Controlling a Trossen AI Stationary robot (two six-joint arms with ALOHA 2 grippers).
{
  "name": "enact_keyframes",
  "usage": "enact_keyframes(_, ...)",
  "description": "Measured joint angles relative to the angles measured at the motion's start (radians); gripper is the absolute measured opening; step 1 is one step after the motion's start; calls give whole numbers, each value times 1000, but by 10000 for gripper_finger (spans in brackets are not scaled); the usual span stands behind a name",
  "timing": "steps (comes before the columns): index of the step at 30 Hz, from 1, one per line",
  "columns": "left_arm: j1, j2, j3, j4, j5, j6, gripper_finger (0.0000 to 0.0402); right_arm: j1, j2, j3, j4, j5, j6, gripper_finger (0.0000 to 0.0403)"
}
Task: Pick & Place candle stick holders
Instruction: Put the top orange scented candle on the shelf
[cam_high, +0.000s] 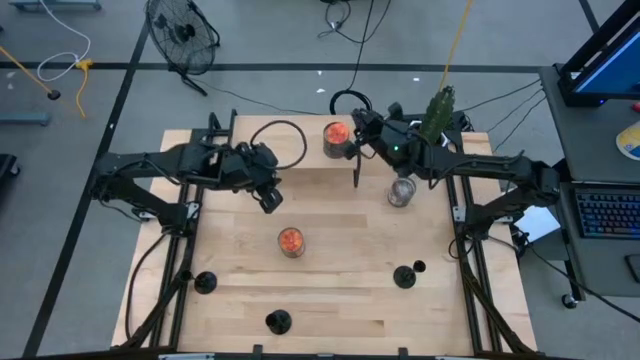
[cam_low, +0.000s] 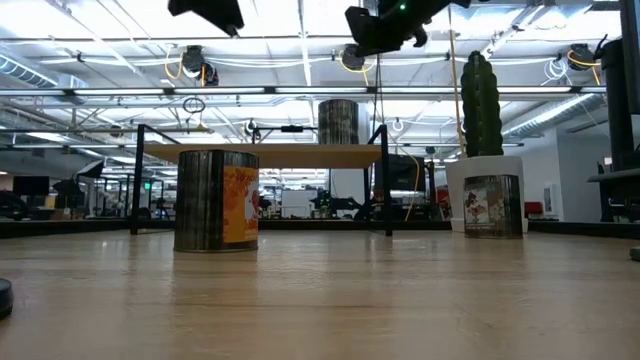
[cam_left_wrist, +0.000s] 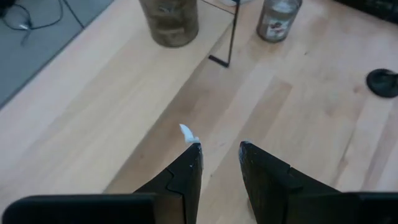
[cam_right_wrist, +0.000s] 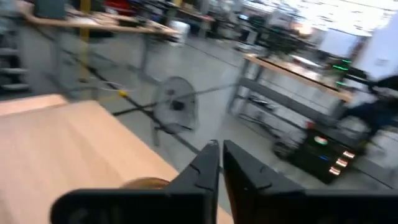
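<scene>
Three black candle stick holders stand on their round bases near the table's front: one at the left (cam_high: 205, 282), one at the front middle (cam_high: 278, 321), one at the right (cam_high: 404, 276), which also shows in the left wrist view (cam_left_wrist: 382, 82). My left gripper (cam_high: 268, 197) (cam_left_wrist: 219, 149) hangs open over the table's middle, nothing between its fingers. My right gripper (cam_high: 354, 124) (cam_right_wrist: 220, 148) is shut, raised and level over the far middle, holding nothing.
An orange candle jar (cam_high: 291, 241) stands mid-table and a grey jar (cam_high: 402, 190) to its far right. A third jar (cam_high: 337, 135) sits on a raised wooden shelf (cam_low: 260, 155) with thin black legs (cam_left_wrist: 232, 34). A cactus (cam_high: 440, 110) stands at the back right.
</scene>
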Motion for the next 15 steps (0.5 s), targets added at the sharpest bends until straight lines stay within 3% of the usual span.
enact_keyframes(10, 1, -19, -138, 166, 33, 0, 115, -137, -2, 11, -126, -356, 178, 1)
enact_keyframes(15, 22, -112, -257, 324, 54, 20, 115, -173, -1, 11, -146, -444, 211, 0)
